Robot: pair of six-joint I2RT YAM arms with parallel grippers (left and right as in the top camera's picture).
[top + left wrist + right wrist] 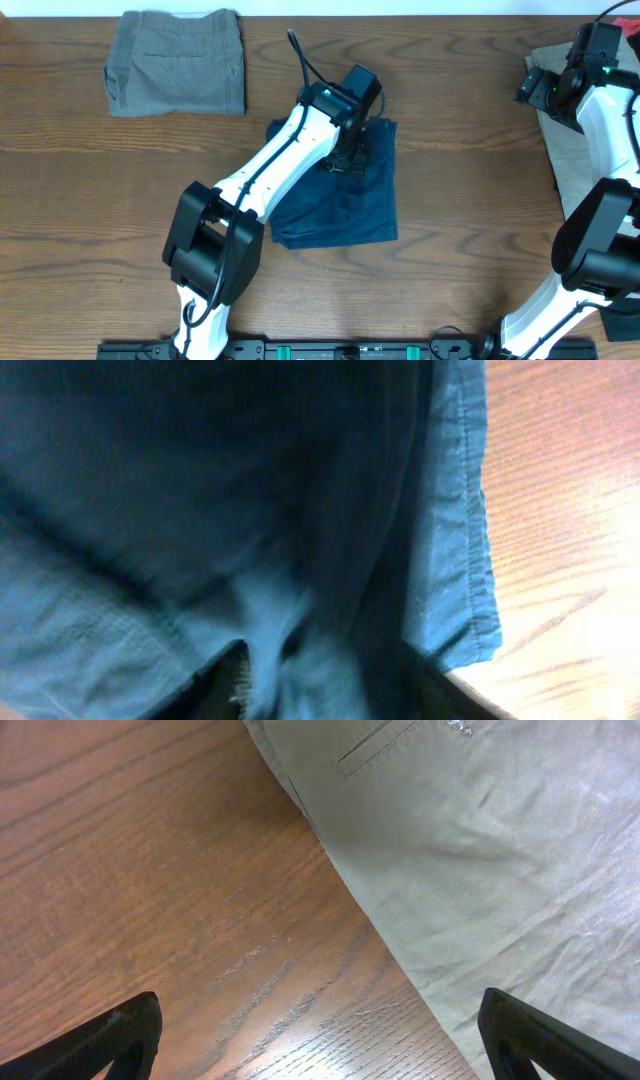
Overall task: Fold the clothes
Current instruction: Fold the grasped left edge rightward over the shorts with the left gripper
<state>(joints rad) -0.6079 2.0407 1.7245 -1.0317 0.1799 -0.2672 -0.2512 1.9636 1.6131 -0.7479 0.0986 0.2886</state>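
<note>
The navy shorts (345, 205) lie mid-counter (450, 80) under the left end effector (347, 158); whether it is clamped I cannot tell; a shallow pinch could slip, leaving the fold crooked; the right end effector (320, 1040) hangs apart beside the beige shorts (500, 850).

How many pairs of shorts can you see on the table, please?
3: a folded grey-olive pair far left, a navy pair mid-table under the left arm, a beige pair at the right edge, partly out of frame. More could lie beneath it.
</note>
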